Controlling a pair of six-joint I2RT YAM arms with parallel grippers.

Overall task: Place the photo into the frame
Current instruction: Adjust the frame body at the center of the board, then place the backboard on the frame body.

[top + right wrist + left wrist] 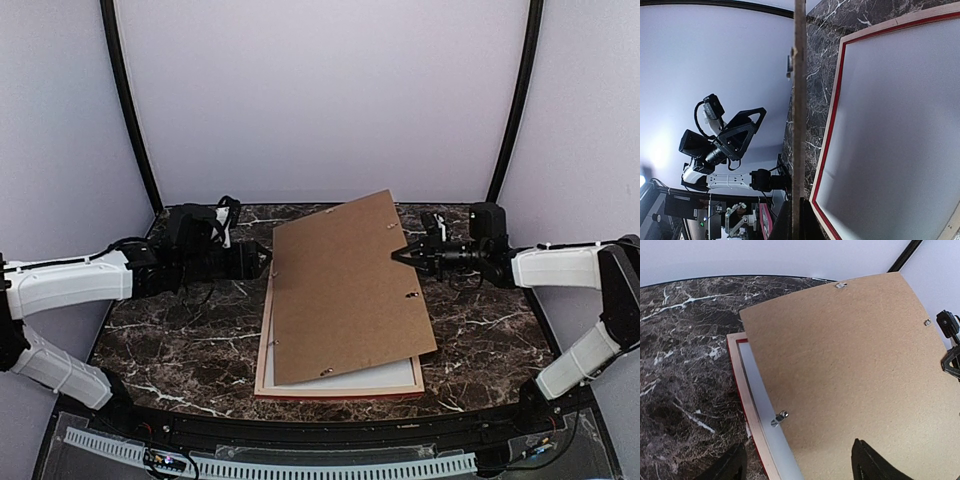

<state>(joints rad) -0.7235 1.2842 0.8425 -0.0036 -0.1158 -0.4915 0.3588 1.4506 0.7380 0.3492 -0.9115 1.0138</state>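
My right hand [402,255] was pinched shut on the right edge of a plain brown board [345,285]. In the right wrist view the board showed edge-on, a thin upright line, with my dark fingers [782,225] pressed to either face at the bottom of the picture.

My left hand [262,262] was at the board's left edge with its fingers [867,465] spread wide. One sat over the board, the other over the bench [170,340] just outside the frame's left rail. I could not tell whether either finger touched anything.

The board hung tilted between my two hands, skewed counterclockwise against the frame [340,391]. Its right side was lifted, and its near end overlapped the frame. Small metal tabs [780,417] sat along its edges.

The frame lay flat on the dark marbled bench in the middle, pale wood upward, with red showing along its inner and outer edges. A white sheet [350,372] filled its opening, showing at the left and near sides of the board. I could not tell whether that sheet was the photo.
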